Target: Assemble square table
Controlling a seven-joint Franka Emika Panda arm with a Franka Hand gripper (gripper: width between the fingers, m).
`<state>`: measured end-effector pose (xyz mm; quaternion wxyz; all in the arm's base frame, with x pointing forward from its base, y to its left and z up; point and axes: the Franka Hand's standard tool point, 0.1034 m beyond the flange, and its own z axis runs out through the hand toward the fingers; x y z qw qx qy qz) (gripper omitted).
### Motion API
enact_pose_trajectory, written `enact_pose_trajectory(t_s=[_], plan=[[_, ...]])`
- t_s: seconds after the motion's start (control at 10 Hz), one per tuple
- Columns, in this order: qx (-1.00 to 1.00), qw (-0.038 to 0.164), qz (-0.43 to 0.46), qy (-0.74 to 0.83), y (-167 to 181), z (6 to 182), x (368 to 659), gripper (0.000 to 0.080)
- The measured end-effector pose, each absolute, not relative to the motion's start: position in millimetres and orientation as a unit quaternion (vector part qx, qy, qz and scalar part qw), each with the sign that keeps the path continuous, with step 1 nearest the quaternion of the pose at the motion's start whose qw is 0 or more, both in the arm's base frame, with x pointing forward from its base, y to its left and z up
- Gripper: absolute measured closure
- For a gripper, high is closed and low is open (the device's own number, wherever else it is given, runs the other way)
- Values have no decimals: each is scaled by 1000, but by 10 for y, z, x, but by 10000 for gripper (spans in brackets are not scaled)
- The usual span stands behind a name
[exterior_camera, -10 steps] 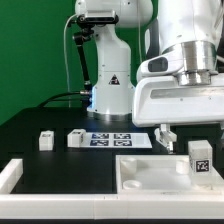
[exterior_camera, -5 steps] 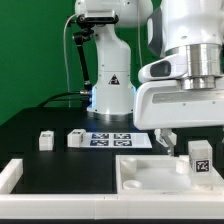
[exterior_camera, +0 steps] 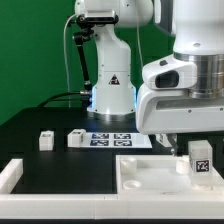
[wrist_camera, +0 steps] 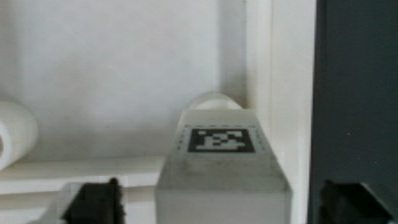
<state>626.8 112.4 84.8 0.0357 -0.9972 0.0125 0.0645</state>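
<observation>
The square table's white top panel (exterior_camera: 150, 172) lies flat at the front of the exterior view. One short white leg (exterior_camera: 200, 158) with a black-and-white tag stands on its right part. My gripper (exterior_camera: 178, 143) hangs just over that spot. In the wrist view the tagged leg (wrist_camera: 222, 150) stands upright between my two dark fingertips (wrist_camera: 98, 200), with a gap on each side. The gripper (wrist_camera: 228, 205) is open and holds nothing. Two more legs (exterior_camera: 45, 140) (exterior_camera: 76, 139) lie on the black table to the exterior view's left.
The marker board (exterior_camera: 120, 139) lies behind the panel, near the robot base (exterior_camera: 110, 95). A low white border wall (exterior_camera: 12, 176) runs along the front and left. A rounded white shape (wrist_camera: 11, 130) shows at the wrist picture's edge.
The gripper has mainly turned, keeping the fingers at about the same height near the standing leg. The parts have not moved.
</observation>
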Motion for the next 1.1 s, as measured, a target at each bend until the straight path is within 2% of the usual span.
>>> enact_pose_trajectory(t_s=[0.1,0.2,0.3,0.6,0.7,0.9,1.1], plan=[[-997,36,65,13,1120,847,6269,375],[-997,35,65,33,1122,846,6268,375],[-994,32,67,78,1125,846,6268,509],[-980,24,68,187,1131,839,6267,509],[-963,25,46,265,1143,832,6279,509],[-911,30,24,412,1174,832,6256,509],[-837,53,21,545,1180,829,6282,509]])
